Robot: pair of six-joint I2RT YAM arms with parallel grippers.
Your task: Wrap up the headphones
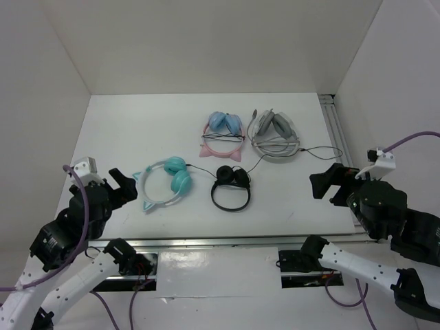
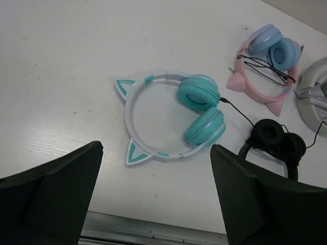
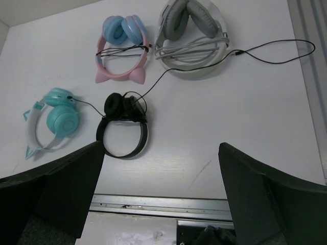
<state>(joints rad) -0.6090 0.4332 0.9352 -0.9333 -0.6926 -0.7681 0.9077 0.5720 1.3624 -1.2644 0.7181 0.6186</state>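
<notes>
Task item: the headphones, teal cups on a pale band with two cat ears, lie flat on the table in its near-left part.
Orientation: the cat ears point to the left edge; the two cups sit side by side on the right of the band.
Cable: a thin black cable leaves the farther cup and trails right, loose on the table, reaching the black headphones. Past that point I cannot tell which lead is which.
Left gripper: jaws spread wide, holding nothing, above the table just to the near-left of the headphones and not touching them.
Right gripper: jaws spread wide, holding nothing, above the near-right part of the table, well apart from the headphones.
Neighbouring items: the black headphones lie just right of the headphones; the pink headphones with blue cups lie farther back; the grey headphones lie beside those on the right.
Other cables: a long black lead loops out to the right of the grey headphones.
</notes>
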